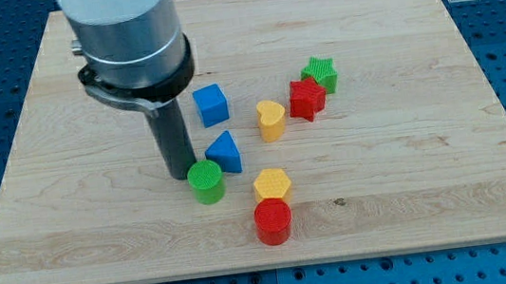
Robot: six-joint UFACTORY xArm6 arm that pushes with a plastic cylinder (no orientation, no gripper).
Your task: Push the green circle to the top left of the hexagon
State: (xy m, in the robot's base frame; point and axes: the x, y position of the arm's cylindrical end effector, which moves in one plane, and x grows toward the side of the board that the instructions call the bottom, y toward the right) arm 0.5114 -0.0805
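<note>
The green circle [206, 182] lies on the wooden board, to the left of the yellow hexagon [272, 185] and slightly above its level. My tip [180, 174] stands just to the upper left of the green circle, touching or almost touching its edge. The dark rod rises from there to the grey arm body [126, 32] at the view's top left. The hexagon sits right above the red circle [273, 222], touching it.
A blue triangle [225, 152] is just above right of the green circle, next to the rod. A blue cube [211, 105], a yellow heart [270, 119], a red star [306, 99] and a green star [321, 74] lie further up and right.
</note>
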